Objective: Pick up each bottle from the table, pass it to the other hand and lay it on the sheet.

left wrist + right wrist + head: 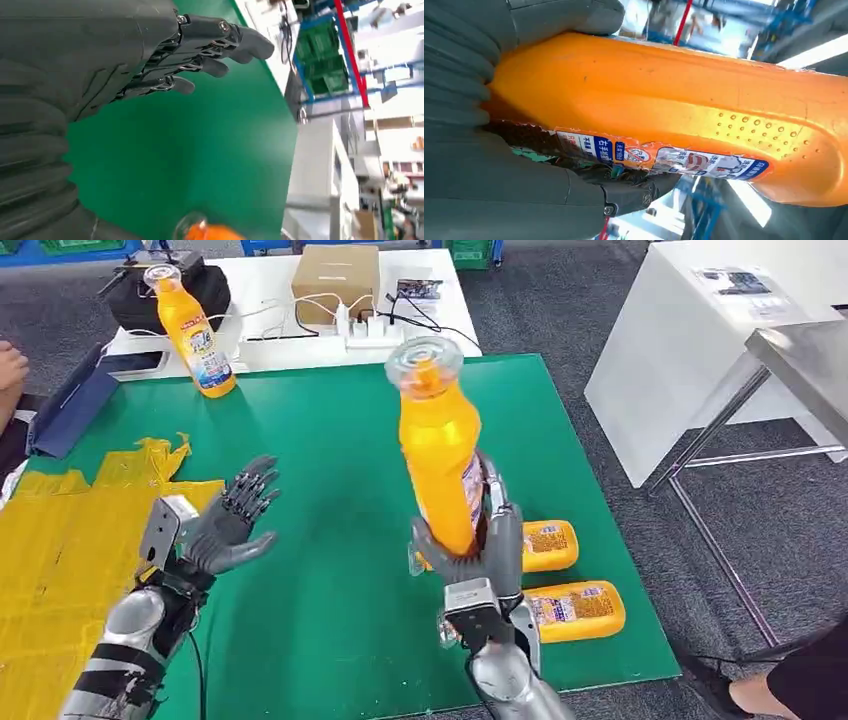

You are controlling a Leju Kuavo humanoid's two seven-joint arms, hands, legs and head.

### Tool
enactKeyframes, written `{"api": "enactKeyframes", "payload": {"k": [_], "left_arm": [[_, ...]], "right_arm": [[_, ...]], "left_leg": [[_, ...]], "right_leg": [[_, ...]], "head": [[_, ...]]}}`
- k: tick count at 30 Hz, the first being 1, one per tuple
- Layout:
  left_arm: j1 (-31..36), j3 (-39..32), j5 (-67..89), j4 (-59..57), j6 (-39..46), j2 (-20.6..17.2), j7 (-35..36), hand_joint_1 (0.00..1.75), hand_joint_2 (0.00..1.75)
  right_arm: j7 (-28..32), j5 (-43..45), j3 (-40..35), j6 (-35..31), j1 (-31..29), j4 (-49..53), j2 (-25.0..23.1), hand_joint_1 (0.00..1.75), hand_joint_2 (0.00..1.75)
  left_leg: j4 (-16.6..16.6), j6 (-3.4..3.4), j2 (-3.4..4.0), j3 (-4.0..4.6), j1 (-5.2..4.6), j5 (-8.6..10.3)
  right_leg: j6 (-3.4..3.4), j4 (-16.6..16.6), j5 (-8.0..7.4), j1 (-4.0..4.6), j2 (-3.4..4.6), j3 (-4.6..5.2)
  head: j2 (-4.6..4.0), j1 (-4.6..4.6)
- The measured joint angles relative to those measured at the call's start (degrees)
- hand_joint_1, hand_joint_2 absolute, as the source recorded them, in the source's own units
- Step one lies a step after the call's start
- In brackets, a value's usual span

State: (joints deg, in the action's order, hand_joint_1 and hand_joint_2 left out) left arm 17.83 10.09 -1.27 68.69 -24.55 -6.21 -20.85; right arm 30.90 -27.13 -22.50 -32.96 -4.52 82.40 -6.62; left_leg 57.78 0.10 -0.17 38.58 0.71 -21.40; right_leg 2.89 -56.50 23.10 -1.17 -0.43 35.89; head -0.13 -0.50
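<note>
Green mat point(340, 570) over a table, grey carpet around it; white table point(270, 300) at the far end, another white table far right.

Held bottle point(440, 455): orange, clear cap, upright and leaning slightly, lifted above the mat's right-centre. Right hand point(480, 555) grips its lower body, fingers wrapped round it. Right wrist view shows the bottle point(684, 105) close: a torn label strip with blue panels and Chinese characters, too small and blurred to read; a patch of raised dots on the orange plastic. The thumb point(569, 15) presses one side and the fingers point(624, 192) the other.

Left hand point(225, 520) is up over the mat's near left, palm toward the bottle, fingers spread, holding nothing. In the left wrist view its fingers point(215, 45) are extended over green, and the bottle's cap point(192, 227) is cut off at the frame edge.

Two lying bottles point(560, 585) on the mat's near right, partly hidden behind the right hand; label print illegible.

Standing bottle point(193, 335) at the mat's far left edge; label unreadable.

Yellow sheet point(70, 540) lies crumpled on the near left.

Cardboard box point(335, 280), power strip point(365, 330) with cables, and black bag point(165, 285) on the far white table.
</note>
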Motion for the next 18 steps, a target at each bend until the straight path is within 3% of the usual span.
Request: {"api": "enactKeyframes", "payload": {"k": [7,18], "left_arm": [[-3.51,3.52,0.18,5.98,-0.02,-1.4,-0.09,0.0,1.75],[-5.31,4.29,-0.92,7.76,0.04,-1.96,-1.72,0.0,1.75]], "right_arm": [[0.0,1.31,4.79,-0.07,-0.55,0.0,0.26,1.75,1.75],[-1.29,2.08,4.66,9.03,-1.4,-0.92,0.29,1.75,1.75]], "left_leg": [[0.0,0.01,-0.03,0.02,0.0,0.01],[-0.01,0.0,-0.02,0.02,0.01,0.01]], "right_leg": [[0.02,0.0,0.0,0.0,-0.01,-0.01],[0.0,-0.01,0.01,0.04,-0.02,-0.01]], "head": [[0.0,0.0],[0.0,0.02]]}}
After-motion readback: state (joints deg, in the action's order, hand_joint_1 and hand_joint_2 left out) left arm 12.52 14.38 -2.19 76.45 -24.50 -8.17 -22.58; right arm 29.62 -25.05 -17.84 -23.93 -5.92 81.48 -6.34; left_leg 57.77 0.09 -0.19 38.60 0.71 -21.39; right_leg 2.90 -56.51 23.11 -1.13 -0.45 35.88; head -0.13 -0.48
